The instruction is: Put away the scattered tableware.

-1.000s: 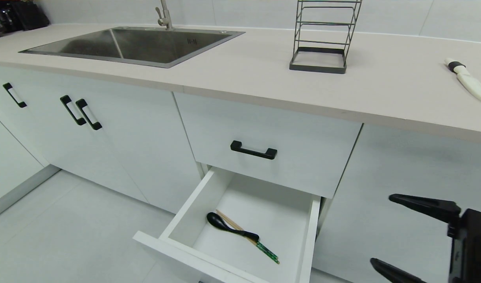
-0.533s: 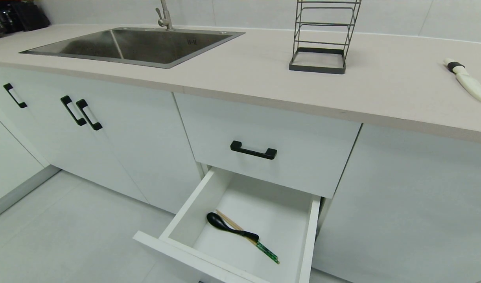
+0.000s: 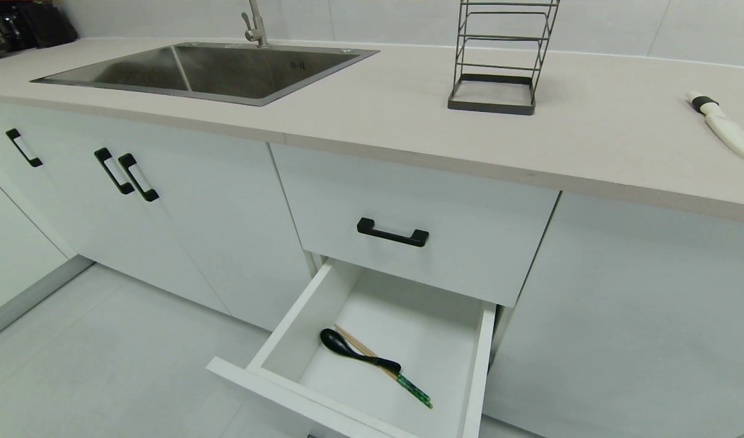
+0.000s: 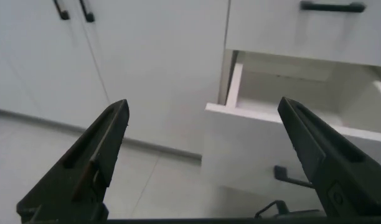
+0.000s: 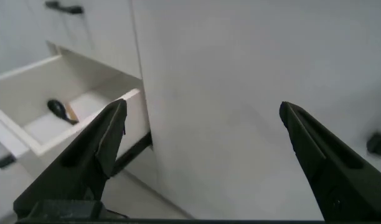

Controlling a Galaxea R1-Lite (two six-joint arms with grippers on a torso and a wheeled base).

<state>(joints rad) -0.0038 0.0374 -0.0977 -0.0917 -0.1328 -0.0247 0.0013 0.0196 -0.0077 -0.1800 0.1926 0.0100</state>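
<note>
Both end effectors hang low in front of the white cabinets. The left end effector (image 4: 203,106) is released, jaws wide, facing the corner of the open drawer (image 3: 285,324). The right end effector (image 5: 203,107) is also released and empty, before the plain cabinet front just beside that drawer.

Inside the drawer a black spoon (image 3: 353,351) lies across a pair of chopsticks (image 3: 409,385), both already stowed.

Farther off, on the surface (image 3: 378,115), one piece is left out: a knife (image 3: 724,125) at the far right. It is well above and to the right of both arms, so the right arm looks nearer. Its long axis slants from a black-banded end at the back toward the right edge. It is pale and slim.
</note>
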